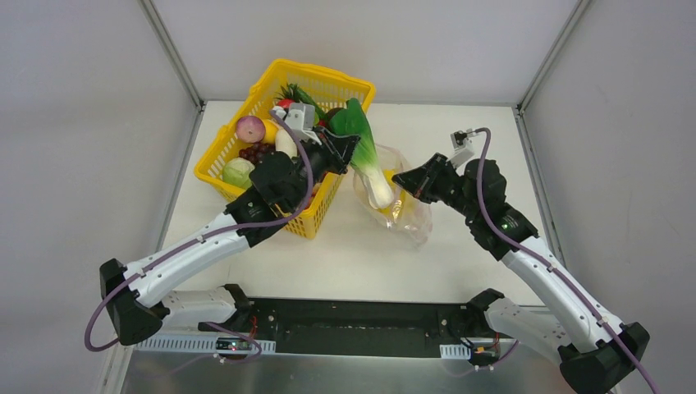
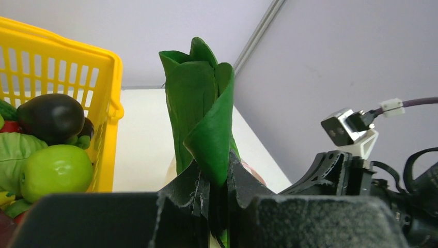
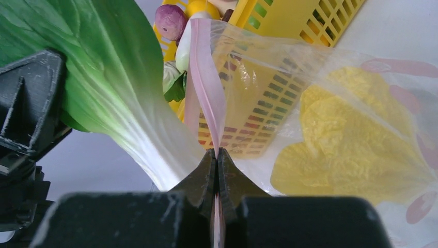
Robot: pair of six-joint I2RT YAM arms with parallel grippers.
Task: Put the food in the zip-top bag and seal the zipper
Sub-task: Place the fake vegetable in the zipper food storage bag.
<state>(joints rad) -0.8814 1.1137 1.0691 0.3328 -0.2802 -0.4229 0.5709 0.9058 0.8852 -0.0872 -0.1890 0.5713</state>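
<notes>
Task status: partly complete. The yellow cabbage (image 3: 351,139) is inside the zip-top bag (image 1: 414,217). Other food remains in the basket (image 1: 324,78) at far left, and the zipper (image 3: 204,77) is unsealed. The left tool (image 2: 214,188) is clenched on the leafy greens (image 2: 199,103), with the white stalk end at the bag mouth. The right tool (image 3: 217,155) is clenched on the zipper and holds the mouth up off the counter (image 1: 345,263).

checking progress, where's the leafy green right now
Top view: the leafy green is mid-table, just right of the yellow basket, held by the left hand, its white stem poking into the zip-top bag.
</notes>
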